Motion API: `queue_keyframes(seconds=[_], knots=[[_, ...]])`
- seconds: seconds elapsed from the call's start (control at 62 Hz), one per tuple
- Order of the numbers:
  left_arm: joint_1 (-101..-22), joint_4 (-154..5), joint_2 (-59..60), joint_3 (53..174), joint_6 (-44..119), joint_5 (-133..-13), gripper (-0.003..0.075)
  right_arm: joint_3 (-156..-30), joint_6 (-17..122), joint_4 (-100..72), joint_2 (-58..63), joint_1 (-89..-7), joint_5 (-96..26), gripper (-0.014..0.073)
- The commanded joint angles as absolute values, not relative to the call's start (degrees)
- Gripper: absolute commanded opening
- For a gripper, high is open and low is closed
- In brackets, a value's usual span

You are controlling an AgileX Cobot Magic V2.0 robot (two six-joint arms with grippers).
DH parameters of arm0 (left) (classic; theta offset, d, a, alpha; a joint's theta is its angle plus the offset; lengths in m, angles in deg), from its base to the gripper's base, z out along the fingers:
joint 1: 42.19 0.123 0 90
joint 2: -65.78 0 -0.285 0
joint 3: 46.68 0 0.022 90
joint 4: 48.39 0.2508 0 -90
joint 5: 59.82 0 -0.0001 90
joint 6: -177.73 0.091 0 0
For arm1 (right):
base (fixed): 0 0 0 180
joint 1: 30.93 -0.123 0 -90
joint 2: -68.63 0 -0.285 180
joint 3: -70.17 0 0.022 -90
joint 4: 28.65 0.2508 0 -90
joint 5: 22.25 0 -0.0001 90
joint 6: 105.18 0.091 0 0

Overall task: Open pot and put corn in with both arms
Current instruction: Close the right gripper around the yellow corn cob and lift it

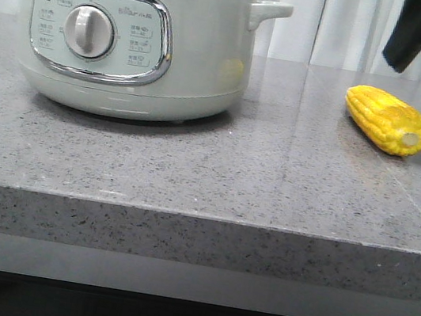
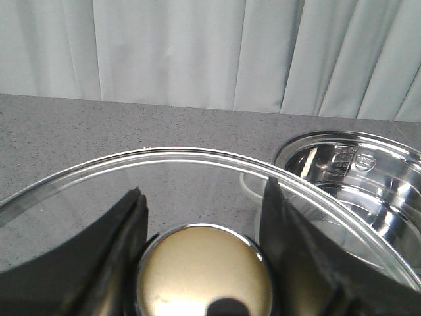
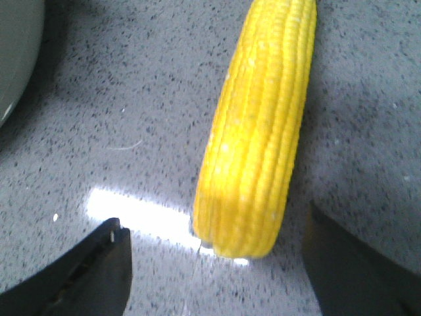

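Corn [image 1: 386,119] lies on the countertop [image 1: 192,171] well right of the lidless pot [image 1: 133,37], the spread right gripper [image 3: 217,263] straddling it with room either side, while the left gripper [image 2: 204,263] pinches the glass lid's [image 2: 197,161] knob [image 2: 204,280] beside the pot's rim.

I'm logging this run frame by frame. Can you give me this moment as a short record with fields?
pot: on counter, lid off, inside empty steel
lid: glass, held by its knob
left gripper: shut on knob, beside the open pot
corn: lying on counter, right of pot
right gripper: open, above corn, not touching
step left: grasp corn
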State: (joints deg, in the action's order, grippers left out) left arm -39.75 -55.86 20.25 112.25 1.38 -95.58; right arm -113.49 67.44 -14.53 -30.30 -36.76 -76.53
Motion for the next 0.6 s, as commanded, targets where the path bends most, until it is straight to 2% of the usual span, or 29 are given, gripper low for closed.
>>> queue_keyframes(seconds=[0.0,0.581], knots=[[-39.6,-56.7,20.4,114.4,1.4,-87.4,0.0165,-117.8,66.8,-14.7,-31.1,-36.8,-75.8,0.0554],[-39.6,-56.7,20.4,114.4,1.4,-87.2,0.0165,-120.8,66.8,-15.4,-41.6,-36.8,-76.0,0.0543]])
